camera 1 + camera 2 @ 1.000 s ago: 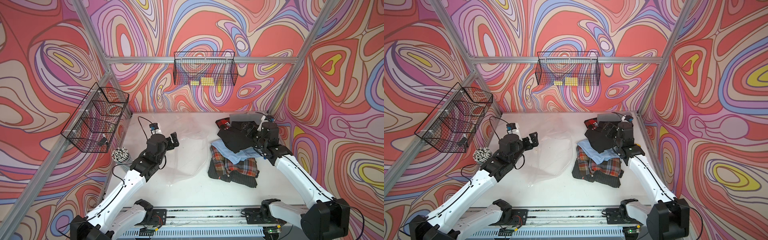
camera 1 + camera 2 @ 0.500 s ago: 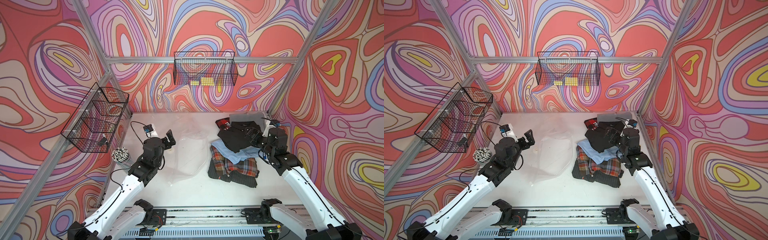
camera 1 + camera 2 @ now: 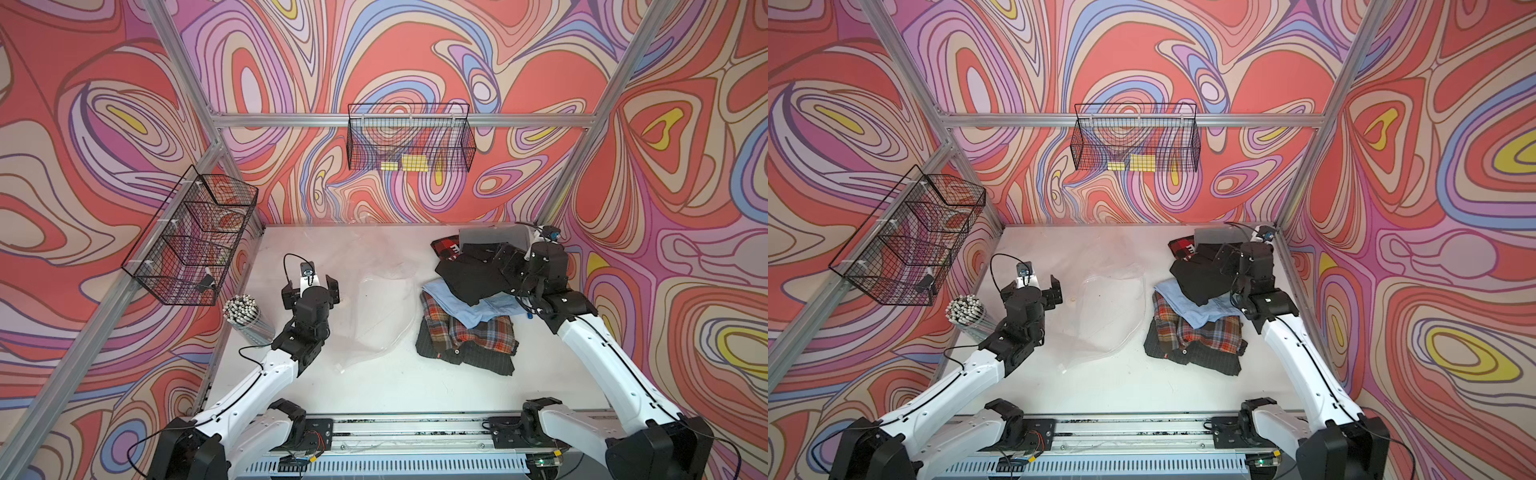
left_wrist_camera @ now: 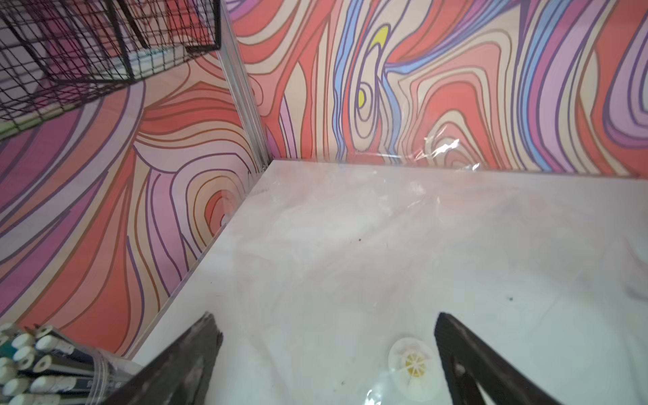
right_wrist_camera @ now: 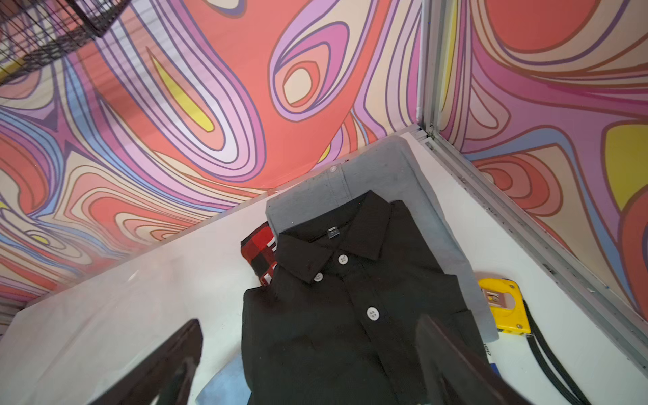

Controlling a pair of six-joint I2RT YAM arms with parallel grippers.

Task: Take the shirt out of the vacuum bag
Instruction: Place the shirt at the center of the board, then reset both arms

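Your L gripper [image 3: 311,288]: jaws wide, empty, over left edge of vacuum bag [image 3: 376,307], valve [image 4: 413,364] between its fingers. Bag lies mid-table. R gripper [image 5: 310,322]: jaws wide, empty, above black shirt [image 5: 343,315] on clothes pile [image 3: 469,332], right of bag. Bare tabletop [image 3: 395,386] toward near edge.

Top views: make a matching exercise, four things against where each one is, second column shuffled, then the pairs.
Things
1. vacuum bag
2. black shirt
3. bundle of pencils
4. wire basket holding yellow items

Places
A. hung on the back wall
B. on top of the clothes pile
C. lying spread on the table, in the middle
D. standing by the left wall

Pairs: 1-C; 2-B; 3-D; 4-A
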